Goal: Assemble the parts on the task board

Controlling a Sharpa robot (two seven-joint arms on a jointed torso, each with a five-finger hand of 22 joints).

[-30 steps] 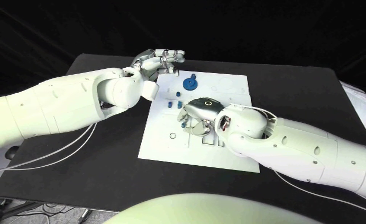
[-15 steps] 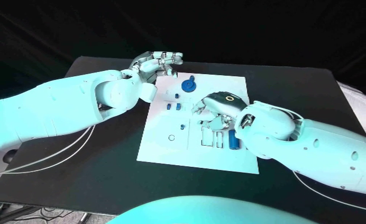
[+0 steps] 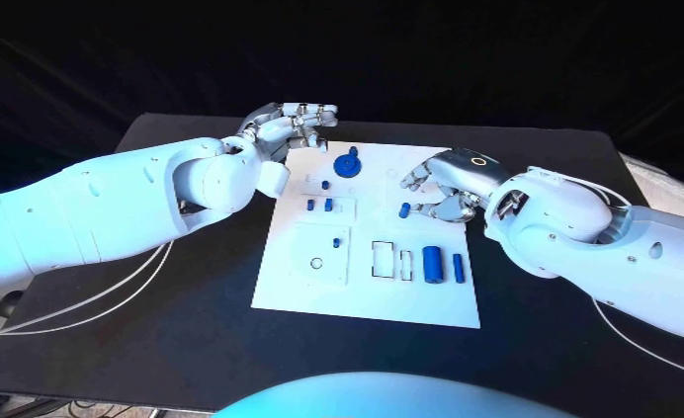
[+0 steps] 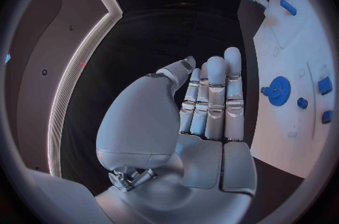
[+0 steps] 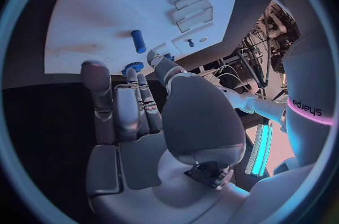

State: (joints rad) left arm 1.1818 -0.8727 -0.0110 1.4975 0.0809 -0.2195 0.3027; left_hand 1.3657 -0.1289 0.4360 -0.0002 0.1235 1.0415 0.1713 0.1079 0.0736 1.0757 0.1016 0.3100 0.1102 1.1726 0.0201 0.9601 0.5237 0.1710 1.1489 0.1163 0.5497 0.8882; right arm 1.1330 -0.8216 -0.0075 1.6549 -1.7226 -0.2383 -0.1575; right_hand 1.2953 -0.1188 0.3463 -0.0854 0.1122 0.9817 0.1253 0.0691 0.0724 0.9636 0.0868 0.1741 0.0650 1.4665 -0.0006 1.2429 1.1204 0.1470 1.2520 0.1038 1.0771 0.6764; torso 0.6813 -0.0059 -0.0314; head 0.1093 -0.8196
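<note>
Black bench [image 3: 171, 290] with a matte top; its far edge meets a black backdrop [image 3: 428, 23] hung in loose folds across the whole far side. Pale cables [image 3: 100, 294] trail over the bench's near left part and off its left edge.

Looks like a robotics lab or test cell, not anybody's home. There's a black table [image 3: 186, 339] with black curtain hung all around behind it, and a white task board [image 3: 357, 294] with outlined slots laid out like a bench test. Loose cables [image 3: 86, 299] trail off the arm, and the wrist cameras catch curved wall panels with light strips [image 4: 78, 74].
</note>
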